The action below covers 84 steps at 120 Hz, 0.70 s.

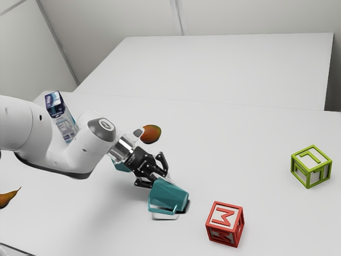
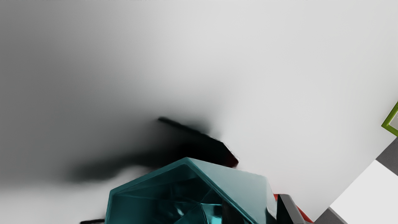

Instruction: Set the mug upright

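The gripper (image 1: 160, 180) reaches down to the teal mug (image 1: 169, 196), which lies tipped over in the exterior view, its handle toward that view's lower edge. In the wrist view the mug (image 2: 189, 194) turns its mouth and hollow inside to the camera. The gripper (image 2: 189, 217) stands open, its fingers wide apart on either side of the mug. Part of the mug is cut off by the picture's bottom edge. A dark shadow falls on the table beside it.
On the table (image 1: 256, 133) are a red letter block (image 1: 225, 224), a green letter block (image 1: 311, 166), a mango (image 1: 151, 134), a pear (image 1: 7, 199) and a carton (image 1: 62, 118) behind the arm. Another teal thing (image 1: 120, 165) is partly hidden behind the gripper.
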Each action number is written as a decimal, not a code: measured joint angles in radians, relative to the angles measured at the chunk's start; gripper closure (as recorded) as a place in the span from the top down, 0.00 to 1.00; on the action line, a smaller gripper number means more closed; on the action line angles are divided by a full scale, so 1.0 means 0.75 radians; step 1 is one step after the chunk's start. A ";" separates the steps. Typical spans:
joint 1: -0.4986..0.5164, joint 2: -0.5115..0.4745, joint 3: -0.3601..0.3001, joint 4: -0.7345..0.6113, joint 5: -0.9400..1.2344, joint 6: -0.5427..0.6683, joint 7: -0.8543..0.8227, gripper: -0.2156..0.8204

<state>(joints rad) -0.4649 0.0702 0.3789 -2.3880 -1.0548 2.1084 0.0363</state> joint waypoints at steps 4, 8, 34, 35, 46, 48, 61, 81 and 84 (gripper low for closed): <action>-0.002 -0.001 0.000 0.001 -0.001 0.002 0.000 0.15; -0.003 -0.005 0.000 0.001 -0.001 0.004 0.000 0.13; -0.007 -0.034 0.001 0.000 0.007 0.010 -0.004 0.07; -0.007 -0.036 0.001 -0.001 0.008 0.010 -0.004 0.07; -0.006 -0.050 0.002 -0.001 0.020 0.011 -0.005 0.05; -0.007 -0.055 0.003 -0.001 0.024 0.012 -0.006 0.04; -0.008 -0.087 0.007 0.001 0.072 0.012 -0.010 0.03; -0.027 -0.131 0.035 0.015 0.166 0.013 -0.017 0.03; -0.030 -0.137 0.042 0.022 0.187 0.014 -0.018 0.03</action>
<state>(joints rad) -0.4873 -0.0328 0.4107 -2.3718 -0.9146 2.1186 0.0226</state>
